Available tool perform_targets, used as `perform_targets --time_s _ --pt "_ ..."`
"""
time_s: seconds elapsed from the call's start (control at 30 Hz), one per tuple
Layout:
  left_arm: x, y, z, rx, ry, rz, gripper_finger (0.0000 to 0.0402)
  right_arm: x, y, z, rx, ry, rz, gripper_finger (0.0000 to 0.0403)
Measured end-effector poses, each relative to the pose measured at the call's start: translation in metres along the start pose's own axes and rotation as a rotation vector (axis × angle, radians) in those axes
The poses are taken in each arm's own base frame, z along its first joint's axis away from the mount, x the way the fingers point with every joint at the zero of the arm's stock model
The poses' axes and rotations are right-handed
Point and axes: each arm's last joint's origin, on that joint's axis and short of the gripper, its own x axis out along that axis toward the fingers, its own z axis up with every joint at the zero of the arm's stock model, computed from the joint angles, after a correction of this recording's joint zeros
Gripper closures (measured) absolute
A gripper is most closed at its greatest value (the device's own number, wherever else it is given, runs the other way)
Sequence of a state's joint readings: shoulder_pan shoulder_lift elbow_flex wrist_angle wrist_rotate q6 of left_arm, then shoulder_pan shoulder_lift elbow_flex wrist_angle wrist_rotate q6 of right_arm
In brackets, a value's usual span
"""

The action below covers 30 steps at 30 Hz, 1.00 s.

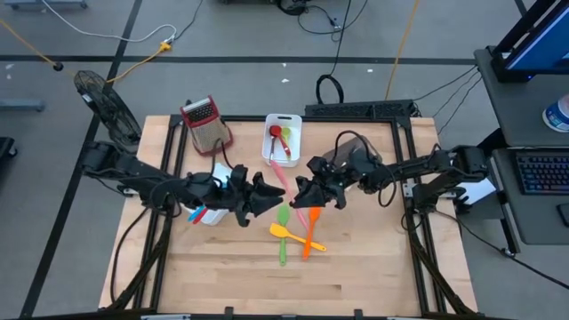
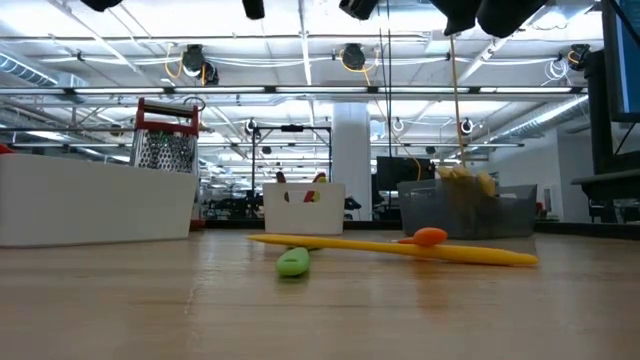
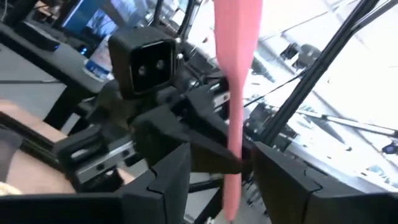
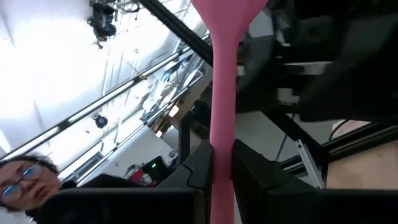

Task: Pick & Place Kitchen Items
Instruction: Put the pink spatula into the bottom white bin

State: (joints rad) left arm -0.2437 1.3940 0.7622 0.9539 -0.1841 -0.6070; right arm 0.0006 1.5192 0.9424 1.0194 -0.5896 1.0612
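Observation:
A pink spatula [image 4: 222, 93] is held up in the air over the table's middle, blade end up. My right gripper [image 4: 221, 163] is shut on its handle. My left gripper [image 3: 222, 163] faces it from the table's left and is open. Its fingers [image 3: 168, 180] stand on either side of the pink handle [image 3: 233, 149] without touching it. Seen from the high camera, the two grippers [image 1: 269, 194] [image 1: 299, 197] meet just short of the white bin [image 1: 293, 124]. Below them a green spoon [image 1: 284, 233], a yellow spatula [image 1: 292, 236] and an orange utensil [image 1: 308, 240] lie flat on the table. My right gripper pinches the pink spatula's handle [image 4: 221, 143] between its two fingers, which lie across it. The gripper comes from the table's right, slanting a little upward. The spatula is lifted clear of the table, with its blade above the fingers and the handle's end below them.
A metal grater with a red handle [image 1: 206, 124] stands at the far left. The far white bin holds a red spoon [image 1: 276, 133]. Under my left arm, another white bin [image 1: 216, 213] holds red and blue utensils. A grey bin [image 1: 358, 147] sits under my right arm. Bare wood lies toward the near edge.

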Motion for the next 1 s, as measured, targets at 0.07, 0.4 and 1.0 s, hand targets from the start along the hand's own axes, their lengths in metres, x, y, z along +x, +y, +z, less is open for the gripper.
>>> perform_targets --time_s 0.07,0.4,1.0 --pt "0.007 -0.001 0.002 0.014 -0.008 0.001 0.022 0.0 -0.001 0.0 0.006 -0.007 -0.013 0.0373" --pt "0.013 0.006 0.004 0.02 -0.01 0.014 0.0215 0.0 -0.003 -0.001 0.015 0.004 -0.035 0.0373" --pt "0.017 0.021 0.006 0.06 0.055 -0.036 0.0345 -0.004 -0.019 -0.002 0.008 0.009 -0.134 0.0373"
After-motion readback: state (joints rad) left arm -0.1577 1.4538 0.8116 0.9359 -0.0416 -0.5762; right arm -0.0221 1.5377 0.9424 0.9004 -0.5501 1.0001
